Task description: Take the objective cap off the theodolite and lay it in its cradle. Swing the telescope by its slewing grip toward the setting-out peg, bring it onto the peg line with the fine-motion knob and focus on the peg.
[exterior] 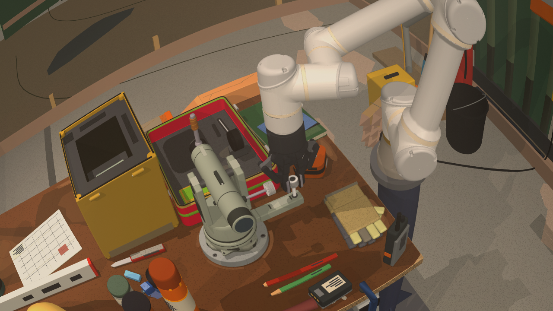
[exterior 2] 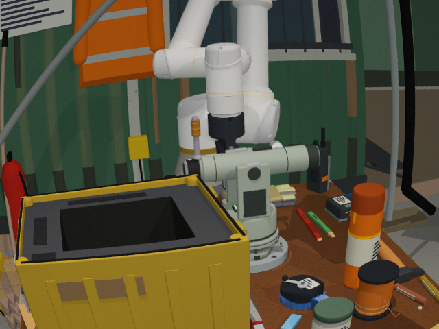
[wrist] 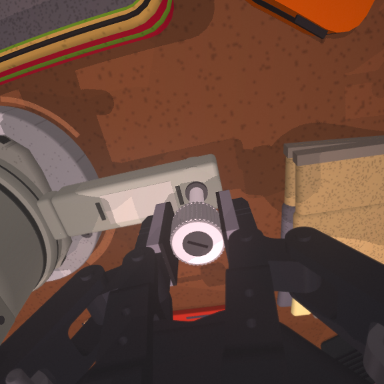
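My gripper is closed around the fine-motion knob, a white knurled knob standing on a short post at the end of the theodolite's grey side arm. The grey-green theodolite stands on its round base at the table's middle, its telescope's dark objective lens uncovered and facing the near edge. The orange-banded slewing grip rises from the telescope's far end. The black cap lies in the red case's foam.
Behind the theodolite the open red case and a tall yellow box stand side by side. Work gloves lie right of my gripper, a radio beyond them. Pencils and an orange can sit nearer the table edge.
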`<state>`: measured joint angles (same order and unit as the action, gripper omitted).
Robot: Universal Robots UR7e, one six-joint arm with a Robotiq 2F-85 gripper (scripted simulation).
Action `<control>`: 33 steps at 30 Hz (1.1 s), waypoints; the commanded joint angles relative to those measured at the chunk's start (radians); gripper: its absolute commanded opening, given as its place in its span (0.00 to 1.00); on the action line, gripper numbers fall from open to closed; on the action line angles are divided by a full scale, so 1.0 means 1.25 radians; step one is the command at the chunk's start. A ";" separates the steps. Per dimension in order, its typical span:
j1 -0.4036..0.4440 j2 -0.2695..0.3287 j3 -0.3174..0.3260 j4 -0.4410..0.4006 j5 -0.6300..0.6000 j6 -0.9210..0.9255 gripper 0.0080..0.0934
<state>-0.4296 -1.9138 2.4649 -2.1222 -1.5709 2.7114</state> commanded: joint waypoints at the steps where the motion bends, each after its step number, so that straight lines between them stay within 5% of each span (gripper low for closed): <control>1: 0.000 0.000 0.000 -0.001 0.000 0.000 0.00; 33: 0.000 0.000 0.000 -0.001 0.000 -0.159 0.00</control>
<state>-0.4296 -1.9138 2.4649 -2.1222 -1.5708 2.5110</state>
